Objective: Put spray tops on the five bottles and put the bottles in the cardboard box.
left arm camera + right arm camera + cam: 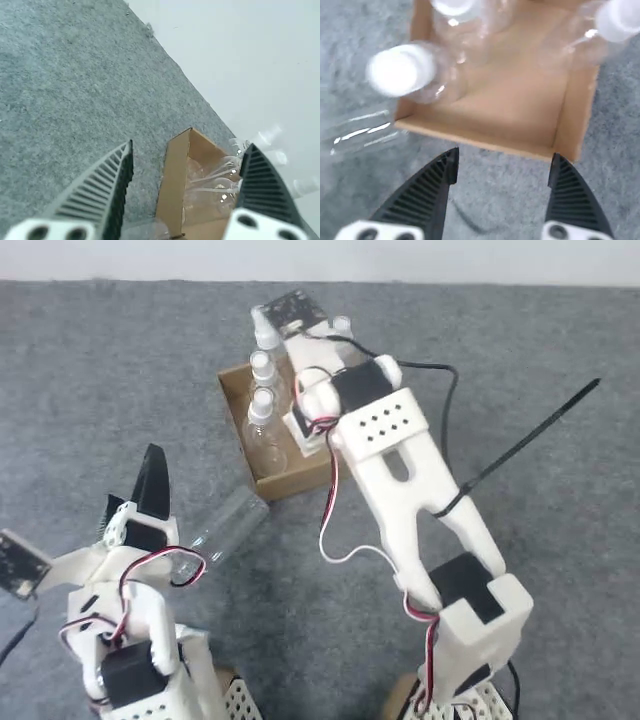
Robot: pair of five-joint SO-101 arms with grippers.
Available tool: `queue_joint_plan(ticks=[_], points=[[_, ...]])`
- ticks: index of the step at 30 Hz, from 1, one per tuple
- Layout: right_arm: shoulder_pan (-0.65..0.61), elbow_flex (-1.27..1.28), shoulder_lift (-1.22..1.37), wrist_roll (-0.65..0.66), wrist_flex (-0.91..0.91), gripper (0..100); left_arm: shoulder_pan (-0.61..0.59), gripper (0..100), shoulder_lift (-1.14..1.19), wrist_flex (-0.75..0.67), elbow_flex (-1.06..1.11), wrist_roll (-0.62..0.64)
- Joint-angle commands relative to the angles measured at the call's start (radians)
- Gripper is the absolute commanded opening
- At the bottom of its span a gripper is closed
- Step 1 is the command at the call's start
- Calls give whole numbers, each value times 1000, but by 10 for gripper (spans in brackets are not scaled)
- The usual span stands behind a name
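Cardboard box [290, 480] on grey desk [120, 370], toward 12 o'clock in high view. Bottles [262, 425] stand inside, white spray tops [262, 362] up. One clear bottle [228, 523] lies on the desk, one end at the box's 7 o'clock corner. Left end effector [190, 145] at 8 o'clock, jaws apart. Right end effector [505, 153] just outside a box wall, jaws apart.

Wht arms [400, 475], blk servos [470, 592], red cables [331, 495]
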Motion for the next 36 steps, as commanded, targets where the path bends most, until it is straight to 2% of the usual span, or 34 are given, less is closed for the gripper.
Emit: queue_joint_plan(ticks=[1,12,17,22,27,32,36], points=[[-64,-43,-107,51,56,221,-6,323,-20,-37,-21,2],[-180,-41,-156,55,148,221,-6,323,-20,-37,-21,0],[-223,-41,-157,98,171,221,-6,323,-20,-37,-21,0],[-225,-41,-157,100,174,221,-8,323,-20,-37,-21,0],[-225,-41,-157,100,176,221,-104,323,-20,-60,-51,2],[-240,-41,-160,104,189,221,-127,323,-20,-51,-90,-5],[-246,-41,-174,104,194,221,-193,323,-20,-5,-88,-112]])
